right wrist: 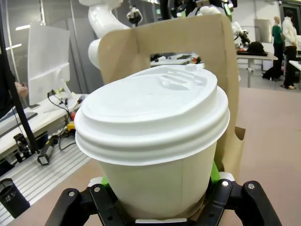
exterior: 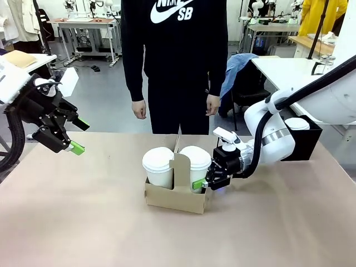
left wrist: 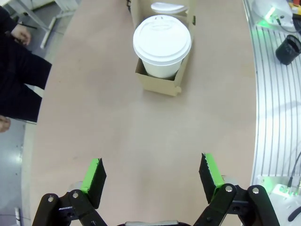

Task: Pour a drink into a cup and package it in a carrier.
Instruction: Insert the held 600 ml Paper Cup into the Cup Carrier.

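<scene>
Carrier (exterior: 175, 196) mid-table (exterior: 83, 222) w/ 2 lidded cups; right pincer (exterior: 201, 184) clamped on right-well cup (exterior: 196, 161); left pincer (exterior: 79, 135) wide, empty, well left of carrier.

Open table (exterior: 83, 222) left of carrier (exterior: 172, 200); right gripper (exterior: 207, 182) against its right side.

I count two white lidded cups: one (exterior: 158, 166) at nine o'clock of the handle panel, the other (exterior: 195, 162) at three o'clock. One cardboard carrier (exterior: 175, 197) holds both. There is one black box (exterior: 307, 140) at two o'clock from the carrier, with one white lid (exterior: 296, 123) showing inside it. One person (exterior: 175, 61) stands at twelve o'clock. I have two sets of fingers, left (exterior: 78, 136) and right (exterior: 202, 184).
</scene>
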